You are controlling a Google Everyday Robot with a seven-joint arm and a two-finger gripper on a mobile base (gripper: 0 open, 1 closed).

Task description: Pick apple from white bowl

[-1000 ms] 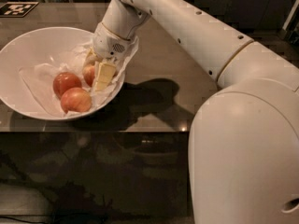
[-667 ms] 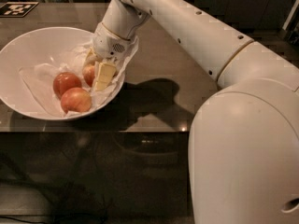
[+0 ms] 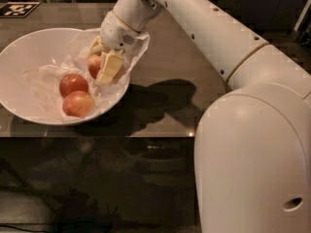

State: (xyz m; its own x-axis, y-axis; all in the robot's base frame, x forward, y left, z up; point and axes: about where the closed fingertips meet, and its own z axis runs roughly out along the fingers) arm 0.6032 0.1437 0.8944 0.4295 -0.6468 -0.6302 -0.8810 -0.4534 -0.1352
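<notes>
In white bowl (image 3: 29,47), right side: gripper (image 3: 100,64) fingers (image 3: 111,67) clamp apple (image 3: 93,66).

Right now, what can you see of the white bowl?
The white bowl is wide, shallow and glossy, upright on the dark table. Crumpled white paper lines it. Two other apples lie near its front wall. The end effector reaches in at the right rim, closed around the apple.
</notes>
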